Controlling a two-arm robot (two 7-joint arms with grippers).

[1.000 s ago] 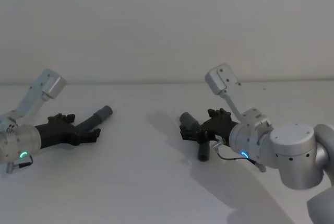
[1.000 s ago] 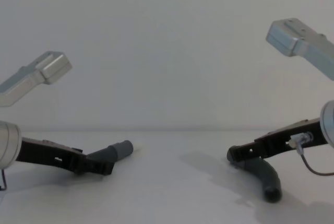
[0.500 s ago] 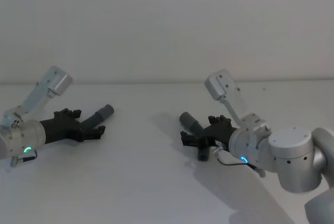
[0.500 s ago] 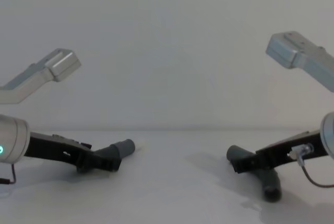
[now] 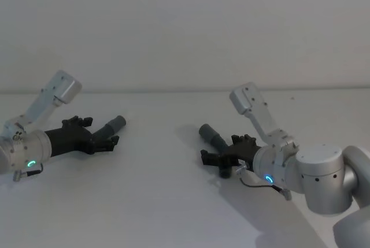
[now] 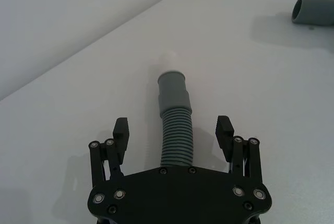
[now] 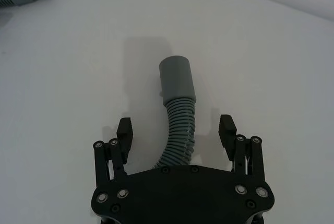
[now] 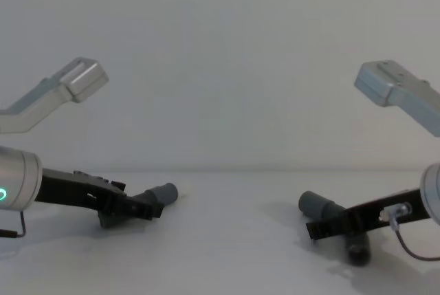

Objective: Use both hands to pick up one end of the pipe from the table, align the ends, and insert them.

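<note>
The left gripper [image 5: 102, 134] was seen low over the table [image 5: 162, 196] at the robot's left, reaching forward and towards the middle, its silver-grey arm [image 5: 17, 151] carrying a green ring light [image 5: 27, 164]; its fingers [image 6: 121, 131] were spread wide on either side of the straight hose piece [image 6: 175, 125], with a gap left on each side, so nothing was grasped. The straight hose piece was laid flat on the table between those fingers, its smooth cuff [image 6: 173, 91] pointed away from the gripper and ended in a narrower white tip [image 6: 169, 58].

The right gripper [image 5: 220, 155] was held low at the robot's right, angled towards the middle; its fingers [image 7: 227, 128] were likewise released and set apart on both sides of the elbow hose piece [image 7: 180, 125], without contact being shown. The elbow hose piece was rested on the table, its cuff [image 7: 177, 78] turned away from the gripper and its ribbed body curved back under the palm.

From the chest, both grippers [image 8: 130, 205] [image 8: 328, 226] were seen sloped down to the table, each over its piece [image 8: 163, 193] [image 8: 316, 205]; the two pieces were kept well apart, with white table between them and a pale grey wall [image 5: 173, 28] behind.

Two grippers, two hose pieces and two forward-facing cuffs were counted.
</note>
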